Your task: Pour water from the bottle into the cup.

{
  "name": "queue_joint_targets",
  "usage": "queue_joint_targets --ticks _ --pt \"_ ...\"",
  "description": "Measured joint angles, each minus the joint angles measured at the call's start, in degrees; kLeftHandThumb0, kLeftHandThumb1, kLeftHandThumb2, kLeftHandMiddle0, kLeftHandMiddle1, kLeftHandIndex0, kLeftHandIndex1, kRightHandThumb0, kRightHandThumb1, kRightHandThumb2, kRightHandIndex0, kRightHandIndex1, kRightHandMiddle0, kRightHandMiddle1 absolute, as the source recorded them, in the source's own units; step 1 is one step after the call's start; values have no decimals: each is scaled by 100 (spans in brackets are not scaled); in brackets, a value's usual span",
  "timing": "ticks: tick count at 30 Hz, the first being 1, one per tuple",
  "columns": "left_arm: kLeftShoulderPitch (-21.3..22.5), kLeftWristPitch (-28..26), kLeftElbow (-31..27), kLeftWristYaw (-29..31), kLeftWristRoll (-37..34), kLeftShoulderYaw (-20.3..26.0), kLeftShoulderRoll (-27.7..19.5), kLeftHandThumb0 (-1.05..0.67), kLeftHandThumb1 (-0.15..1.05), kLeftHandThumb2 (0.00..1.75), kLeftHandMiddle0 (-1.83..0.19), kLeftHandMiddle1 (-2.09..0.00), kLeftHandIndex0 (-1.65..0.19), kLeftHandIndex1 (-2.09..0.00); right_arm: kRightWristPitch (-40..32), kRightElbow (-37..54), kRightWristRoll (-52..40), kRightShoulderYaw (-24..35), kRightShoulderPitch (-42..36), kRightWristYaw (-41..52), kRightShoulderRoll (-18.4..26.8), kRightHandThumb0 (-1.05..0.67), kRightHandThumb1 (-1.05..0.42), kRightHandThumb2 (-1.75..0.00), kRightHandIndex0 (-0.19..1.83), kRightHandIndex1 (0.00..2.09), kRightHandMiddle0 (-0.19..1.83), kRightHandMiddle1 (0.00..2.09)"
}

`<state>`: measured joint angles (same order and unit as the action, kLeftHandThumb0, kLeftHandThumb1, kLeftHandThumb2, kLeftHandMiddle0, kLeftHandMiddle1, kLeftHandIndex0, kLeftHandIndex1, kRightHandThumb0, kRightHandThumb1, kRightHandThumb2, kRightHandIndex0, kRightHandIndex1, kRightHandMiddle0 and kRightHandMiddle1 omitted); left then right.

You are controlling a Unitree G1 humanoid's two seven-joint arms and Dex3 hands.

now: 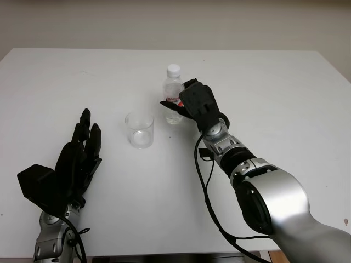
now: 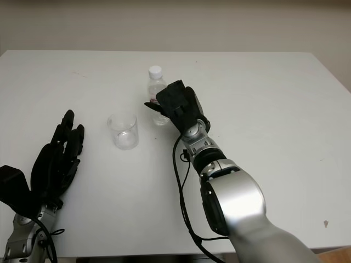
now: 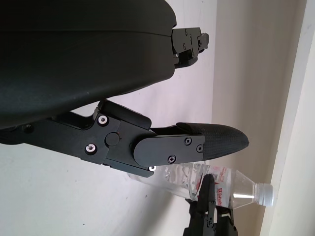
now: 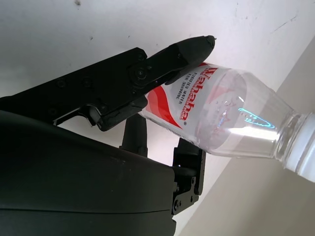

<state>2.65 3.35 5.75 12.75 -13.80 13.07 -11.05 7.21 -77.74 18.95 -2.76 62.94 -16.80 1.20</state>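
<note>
Toward the far middle of the white table (image 1: 285, 87) stands the bottle (image 1: 173, 90), upright, white cap still on, with the right hand (image 1: 198, 105) at its labelled waist. From the right wrist view the fingers (image 4: 162, 64) lie along the red-and-white label on both sides of the body, so I judge them clasped on the bottle, though how firmly cannot be told. The bottle looks small, thin-walled and clear plastic: probably light, easy to dent under a hard squeeze, and slick where the label wraps it. The waist, below the tapering shoulder, seems the sound place to hold, leaving the neck free to tip. The cap would have to come off before any water could run.

Just beside it, on the robot's left, sits the cup (image 1: 139, 129), clear, thin and upright, likely light enough to be knocked over by a careless sweep. The left hand (image 1: 77, 159) is open, near the table's front edge, well apart from both. Nothing else stands between bottle and cup.
</note>
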Motion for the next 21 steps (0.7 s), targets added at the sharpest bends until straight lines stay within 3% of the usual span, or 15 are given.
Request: queue_joint_targets --ticks 7,16,21 --pt "-41 -10 -44 5 -2 -5 -2 -75 105 44 11 -5 11 -5 209 2 197 -208 -37 21 75 -46 -105 -32 101 209 76 209" --pt "-43 -34 -55 2 6 -36 20 -75 105 47 14 -5 12 -5 699 64 105 -188 -325 171 244 -42 -105 -34 109 209 85 209" --pt "-20 -34 -29 39 4 -53 23 -76 105 48 15 -5 13 -5 805 133 -5 -127 -454 230 307 -40 -105 -34 104 209 78 209"
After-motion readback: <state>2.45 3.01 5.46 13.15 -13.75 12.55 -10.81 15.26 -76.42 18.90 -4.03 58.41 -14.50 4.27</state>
